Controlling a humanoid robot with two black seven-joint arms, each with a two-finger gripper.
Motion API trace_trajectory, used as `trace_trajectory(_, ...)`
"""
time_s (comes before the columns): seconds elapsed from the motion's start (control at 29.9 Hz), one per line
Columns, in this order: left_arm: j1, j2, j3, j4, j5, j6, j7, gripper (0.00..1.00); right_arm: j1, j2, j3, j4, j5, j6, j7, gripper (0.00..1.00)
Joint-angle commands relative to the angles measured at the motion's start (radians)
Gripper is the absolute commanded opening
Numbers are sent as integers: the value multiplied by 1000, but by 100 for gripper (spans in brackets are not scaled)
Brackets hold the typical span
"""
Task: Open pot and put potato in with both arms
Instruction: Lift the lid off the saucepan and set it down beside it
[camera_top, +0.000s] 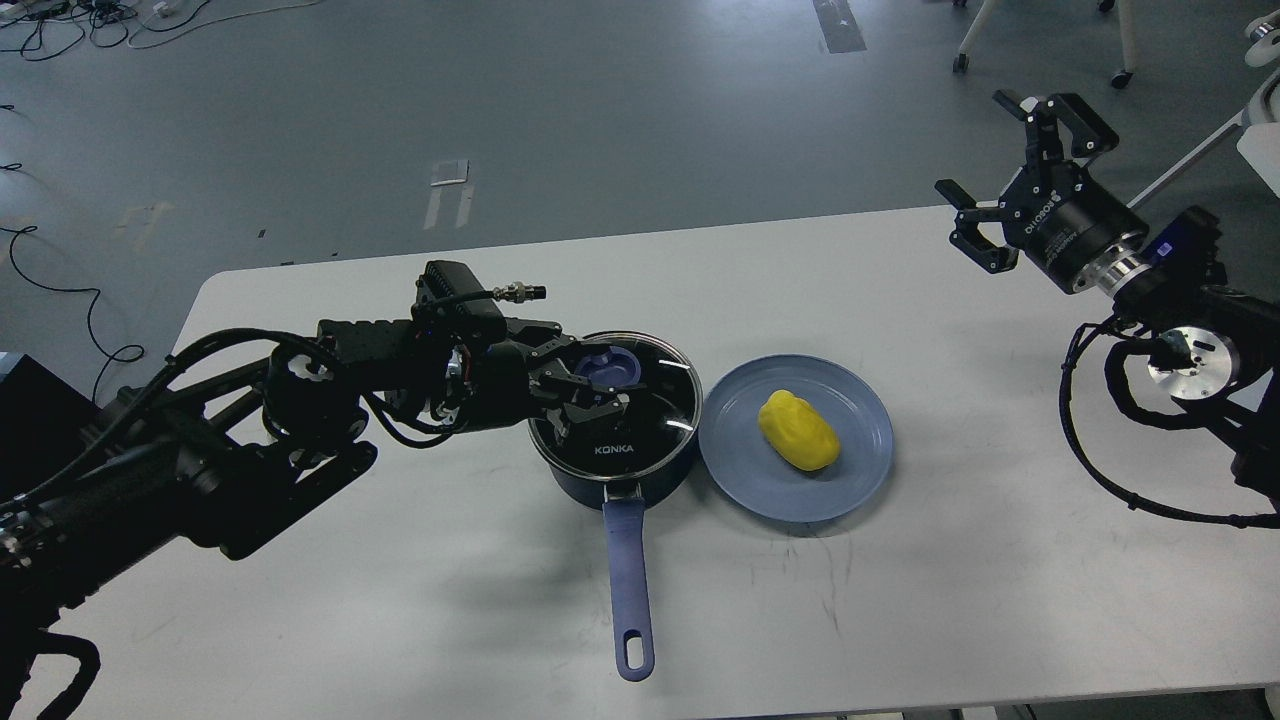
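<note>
so the pot (612, 462) sits roughly mid worktop (400, 600), lid (640, 420) on, "konka" readable on the glass. its long blue handle (630, 580) points straight toward the near edge, with the hole at the end.

the left arm (250, 420) comes in low from the left and its claw (592, 388) is right over the lid, fingers (570, 412) spread out around the blue knob (606, 368) in the middle. looks like they're beside the knob rather than clamped on it, but it's dark black-on-black there so i can't say if anything is actually touching.

the potato (798, 431) is on the plate (860, 470), a bit tilted, sitting about in the centre. plate is just right of the pot, rims nearly touching or touching, can't tell which.

the right arm (1180, 330) is way off on the right, held up above the far right corner of the worktop. its claw (1020, 165) is wide open, fingers (1085, 125) splayed apart, holding nothing, well apart from both plate and pot.

behind the worktop it's grey floor (600, 120) with some cables (80, 20) in the top left and chair legs (1120, 50) at the top right.
</note>
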Motion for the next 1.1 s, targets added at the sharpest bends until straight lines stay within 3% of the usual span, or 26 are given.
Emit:
trace_trajectory(0.0,-15,14,-4,-17,-1,-3,0,40,0,-2,0,0,0,0,0,100)
trace_trajectory(0.23,-72,99,-6,-31,-67,0,0,41,2,-3,0,0,0,0,0,100)
trace_trajectory(0.33,-78,189,-4,-42,-92,20,0,41,2,-3,0,0,0,0,0,100)
trace_trajectory(0.6,15,428,43,-65,-95,139,0,42,2,-3,0,0,0,0,0,100)
trace_trajectory(0.8,132,453,28,-57,-97,202,0,43,2,-2,0,0,0,0,0,100)
trace_trajectory(1.07,218,369,17,45,-98,254,0,44,0,-2,0,-3,0,0,0,100)
